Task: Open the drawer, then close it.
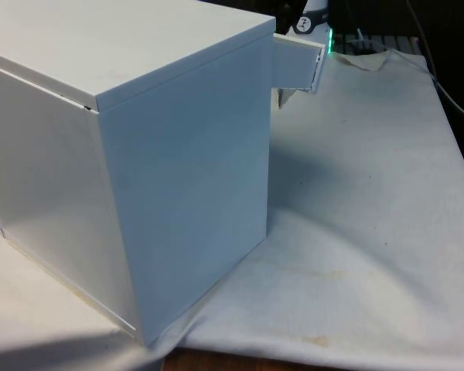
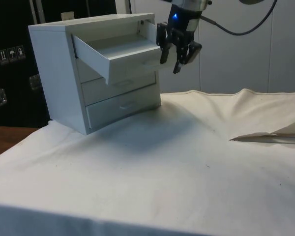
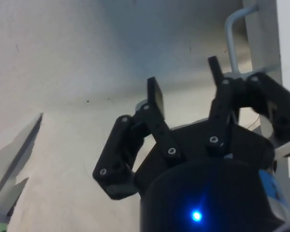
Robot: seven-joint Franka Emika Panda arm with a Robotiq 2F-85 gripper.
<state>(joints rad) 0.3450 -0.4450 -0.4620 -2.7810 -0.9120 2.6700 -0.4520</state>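
White-clothed surface (image 2: 187, 162) carried a white three-drawer chest (image 2: 64, 73); its top white drawer (image 2: 118, 54) stood pulled out. Black end effector (image 2: 176, 55) hung just beside the drawer front, fingers (image 3: 157, 99) apart, empty; contact possibly none.

A white chest of drawers (image 2: 96, 73) is standing on the cloth-covered table (image 2: 187, 167), and its top drawer (image 2: 115, 54) is jutting out into the air above the cloth. The black gripper (image 2: 178, 55) is hanging just beside the drawer's front, fingers spread, nothing between them. A metal handle (image 3: 234, 34) is sitting near one fingertip. Beneath the gripper and out toward the near edge, bare cloth is lying unobstructed.
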